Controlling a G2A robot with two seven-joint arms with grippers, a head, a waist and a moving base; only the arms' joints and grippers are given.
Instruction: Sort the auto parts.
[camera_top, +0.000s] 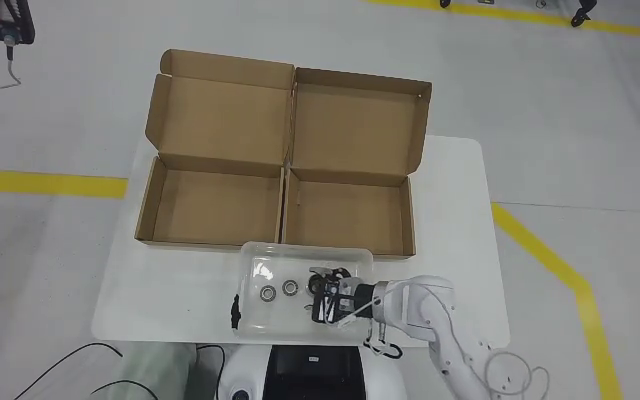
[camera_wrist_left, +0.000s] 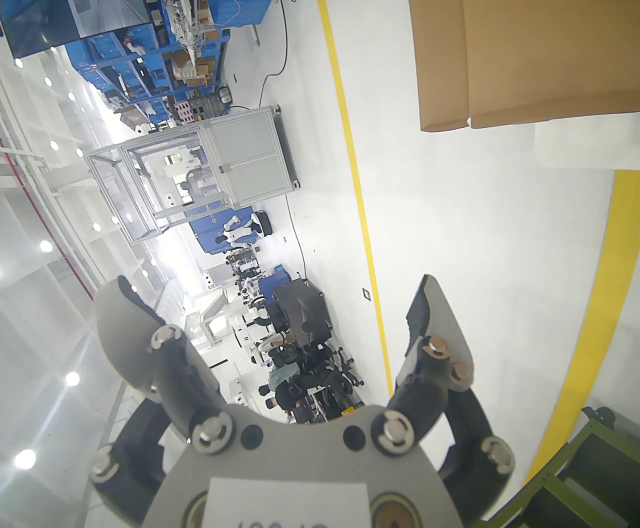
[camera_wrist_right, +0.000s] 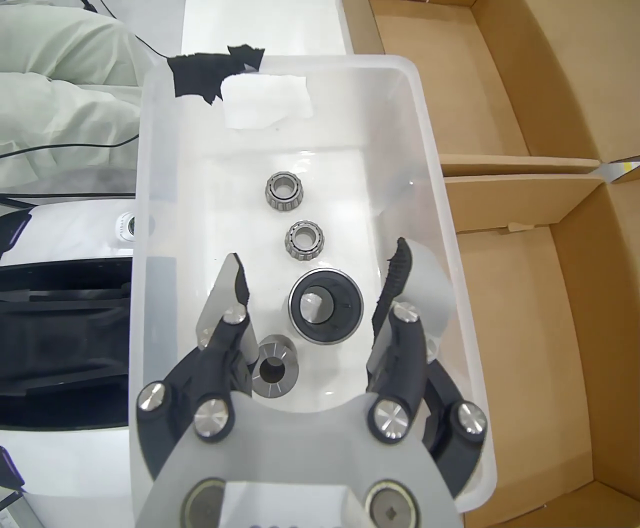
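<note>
Table (camera_top: 455, 200): white; carries the bin near its front edge.
Cardboard boxes (camera_top: 210, 205) (camera_top: 345, 215): two, side by side, lids open, just beside the bin's far long wall.
Bin (camera_wrist_right: 430, 150): clear plastic tub; holds all four parts.
Right end effector (camera_wrist_right: 317, 257): held above the bin, fingers apart, gripping nothing.
Left end effector (camera_wrist_left: 274, 282): fingers apart, nothing between them.
Large bearing (camera_wrist_right: 345, 300): steel ring with a black face, flat on the bin floor, below the right end effector's fingers, touching neither.
Sleeve (camera_wrist_right: 287, 357): plain grey steel cylinder, bore upward, in the bin below one finger's base.
Roller bearings (camera_wrist_right: 284, 204) (camera_wrist_right: 305, 254): two small tapered steel rings in the bin, beyond the fingertips.
</note>
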